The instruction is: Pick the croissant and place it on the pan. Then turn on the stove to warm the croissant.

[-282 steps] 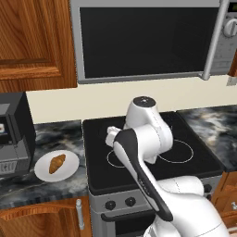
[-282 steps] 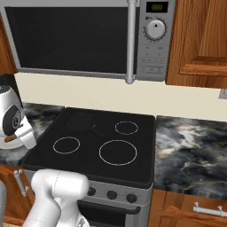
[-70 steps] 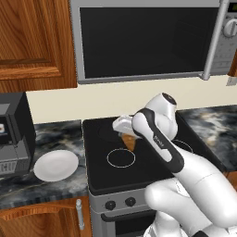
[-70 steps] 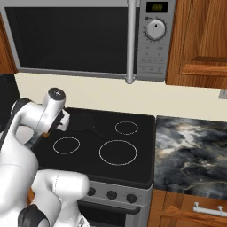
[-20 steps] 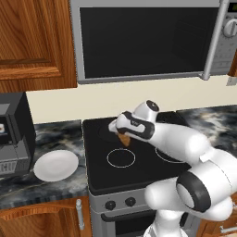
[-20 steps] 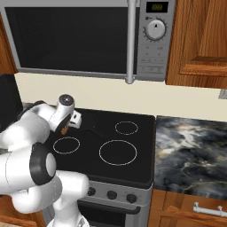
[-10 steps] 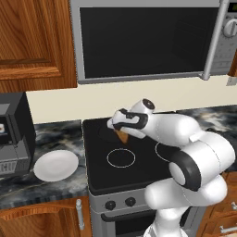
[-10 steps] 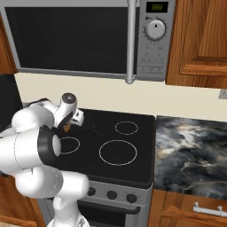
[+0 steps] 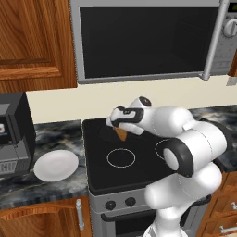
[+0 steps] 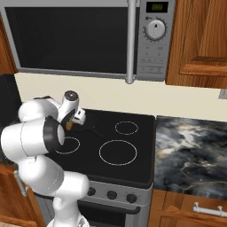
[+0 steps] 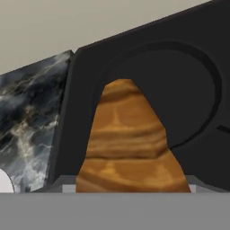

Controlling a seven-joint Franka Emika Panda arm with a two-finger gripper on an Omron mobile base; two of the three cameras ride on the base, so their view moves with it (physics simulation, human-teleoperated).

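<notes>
**Croissant held above the pan at the rear of the stove**

The microwave (image 9: 148, 39) hung above the work area, its dark window spanning the upper part of both base views, with wooden cabinets (image 9: 32, 41) to either side. Below it, the stove (image 10: 119, 155) sat between two stretches of dark marbled counter (image 10: 190, 150); its black glass top carried white-outlined burner rings (image 10: 118, 152), and small black knobs (image 9: 120, 202) lined its silver front. The white arm (image 9: 185, 139) reached from the base over the cooktop toward the rear left burner. A black appliance (image 9: 14, 134) stood at the left end of the counter in the left base view. The pan (image 11: 193, 90) rested at the back left of the cooktop, its round black rim visible in the hand view and its dark handle (image 10: 95, 131) pointing out across the glass. A round white plate (image 9: 56, 165) lay on the counter just beside the stove's left edge, well apart from the pan. The hand (image 9: 121, 126) hovered over the pan, closed around the croissant (image 9: 121, 133), whose golden-brown tip pointed downward. In the hand view the croissant (image 11: 128, 143) rose between the fingers and overlapped the pan's near-left rim; whether it touched the pan could not be told.
</notes>
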